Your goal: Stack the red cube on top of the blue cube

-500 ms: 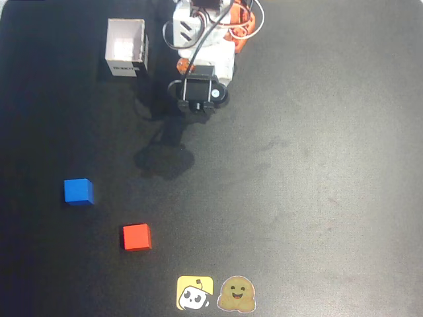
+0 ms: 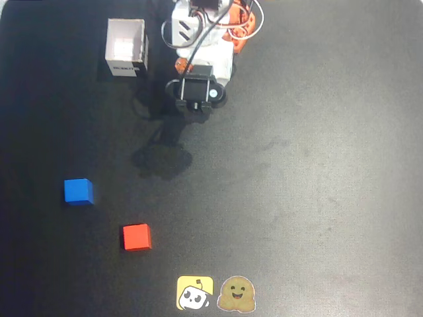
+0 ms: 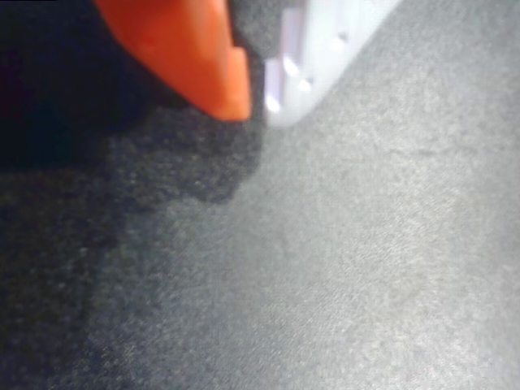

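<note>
Overhead: red cube [image 2: 136, 237] lower left, apart from blue cube [image 2: 78, 191], edges roughly frame-square. Wrist view: gripper [image 3: 256, 97] fingers close together, nothing between, above dark table [image 3: 366, 260].

From above, the dark worktop [image 2: 317, 165] carries the white-and-orange arm [image 2: 205, 46] at the top centre, folded over its base. Its black wrist housing [image 2: 197, 91] faces the camera, and its shadow [image 2: 162, 158] falls below and to the left. A white open box [image 2: 125, 47] stands just left of the arm. The blue cube [image 2: 78, 191] sits at the left, with the red cube [image 2: 136, 237] below and to its right, the two apart. Both cubes lie well away from the arm. Two stickers rest at the bottom edge: a yellow one [image 2: 195, 293] and a brown smiling one [image 2: 237, 294] beside it
</note>
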